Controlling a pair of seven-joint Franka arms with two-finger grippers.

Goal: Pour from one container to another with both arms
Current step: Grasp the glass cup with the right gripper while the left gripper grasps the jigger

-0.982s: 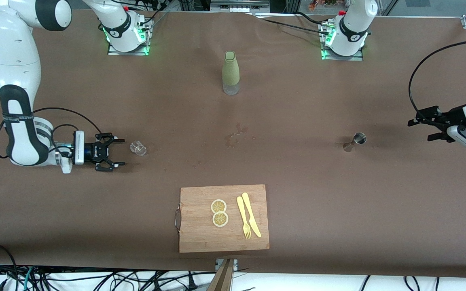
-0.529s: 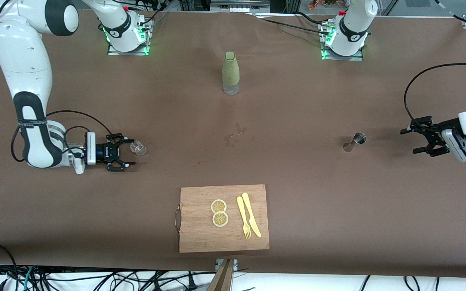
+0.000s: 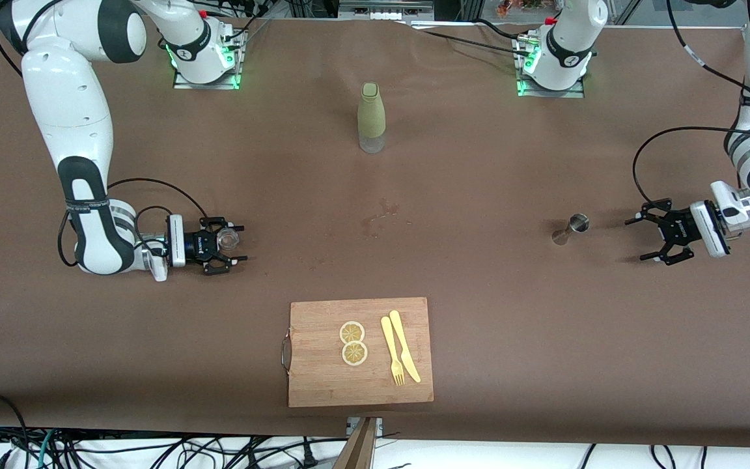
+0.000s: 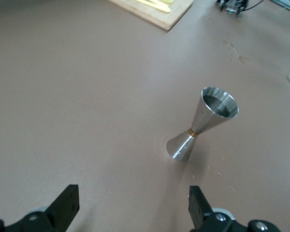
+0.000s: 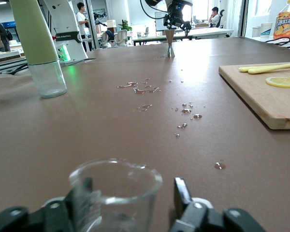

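The clear glass (image 3: pixel 227 240) stands upright on the counter (image 3: pixel 479 293) between the right gripper (image 3: pixel 230 243)'s mostly open fingers (image 5: pixel 183 193), not visibly clamped. The left gripper (image 3: pixel 647 240), fingers wide apart and empty, faces the upright steel jigger (image 3: pixel 570 228) close by, toward the counter's middle.

A brown tabletop (image 3: pixel 479 273) carries everything pictured. Two white robot arms with black joint bands end in black grippers: the right gripper (image 3: pixel 226 244) brackets a clear, colourless glass beaker (image 3: pixel 226 240), while the left gripper (image 3: pixel 650 239) sits near a silver metal jigger (image 3: pixel 573 227) with a thin gold band at its waist. Midway between the grippers stands a bottle (image 3: pixel 372 117), pale olive-green above a clear glass base. A light-wood cutting board (image 3: pixel 323 384) with a metal handle holds two yellow lemon slices (image 3: pixel 353 342), white-rimmed, and a pale yellow fork (image 3: pixel 391 352) and knife (image 3: pixel 404 345). Green lights glow at both arm bases.
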